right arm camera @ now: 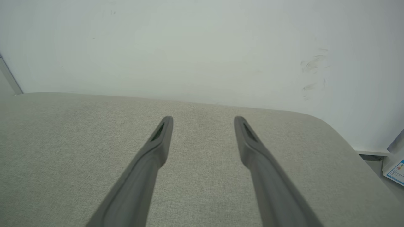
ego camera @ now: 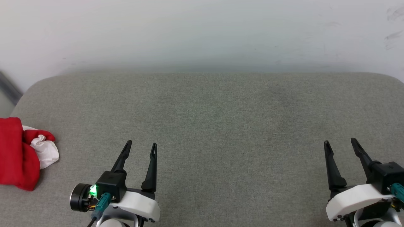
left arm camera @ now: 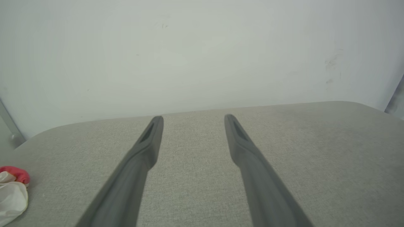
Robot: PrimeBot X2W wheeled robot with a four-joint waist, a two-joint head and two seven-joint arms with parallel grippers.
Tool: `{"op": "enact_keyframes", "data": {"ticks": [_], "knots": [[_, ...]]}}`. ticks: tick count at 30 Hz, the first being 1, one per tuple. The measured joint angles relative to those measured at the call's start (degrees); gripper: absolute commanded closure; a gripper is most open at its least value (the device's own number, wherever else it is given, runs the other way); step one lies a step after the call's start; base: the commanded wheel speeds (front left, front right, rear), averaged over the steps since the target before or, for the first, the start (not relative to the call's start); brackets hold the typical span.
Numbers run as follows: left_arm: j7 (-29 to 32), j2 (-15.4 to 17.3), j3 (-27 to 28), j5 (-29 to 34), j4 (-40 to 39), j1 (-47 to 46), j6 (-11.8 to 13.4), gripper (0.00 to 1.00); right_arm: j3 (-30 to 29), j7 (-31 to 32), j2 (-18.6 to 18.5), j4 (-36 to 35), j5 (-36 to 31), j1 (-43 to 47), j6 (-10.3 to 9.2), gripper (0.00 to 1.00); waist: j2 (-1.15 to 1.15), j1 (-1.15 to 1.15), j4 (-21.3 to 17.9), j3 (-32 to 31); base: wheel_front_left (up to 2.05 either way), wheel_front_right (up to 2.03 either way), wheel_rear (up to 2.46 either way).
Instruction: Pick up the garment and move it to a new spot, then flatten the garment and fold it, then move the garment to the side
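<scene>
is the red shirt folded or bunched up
Bunched up: the garment is a crumpled red-and-white heap on the grey surface, no flat folds.

We see grey fabric surface point(ego camera: 221, 126) filling lower frame | white wall point(ego camera: 202, 31) above it | we note dark scuffs point(ego camera: 393, 35) upper right

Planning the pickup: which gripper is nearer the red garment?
The left gripper, open; the garment lies crumpled at the far left, well away from the right gripper.
</scene>
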Motion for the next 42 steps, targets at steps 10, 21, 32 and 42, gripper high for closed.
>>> {"op": "enact_keyframes", "data": {"ticks": [10, 21, 32, 42], "knots": [[-0.2, -0.4, 0.6, 0.3, 0.9, -0.7, 0.0, 0.00, -0.6, -0.5, 0.0, 0.0, 0.1, -0.2, 0.00, 0.00, 0.00, 0.00, 0.5, 0.5, 0.00, 0.00, 0.00], [-0.3, -0.7, 1.0, -0.1, 1.6, -1.8, 0.1, 0.00, -0.8, -0.7, 0.0, -0.6, 0.2, -0.7, 0.00, 0.00, 0.00, 0.00, 3.7, 0.9, 0.00, 0.00, 0.00], [-0.3, -0.9, 3.1, -0.6, 1.7, -2.3, 1.4, 0.00, 1.0, 0.5, 0.0, -3.3, -0.2, -0.5, 0.01, 0.00, 0.00, 0.00, 12.1, 1.5, 0.00, 0.00, 0.00], [-0.3, -0.9, 6.8, -1.8, 0.1, -2.3, 1.7, 0.00, 3.6, 1.4, 0.0, -5.1, -0.4, -0.6, 0.01, 0.00, 0.00, 0.00, 21.6, 2.2, 0.00, 0.00, 0.00]]}}
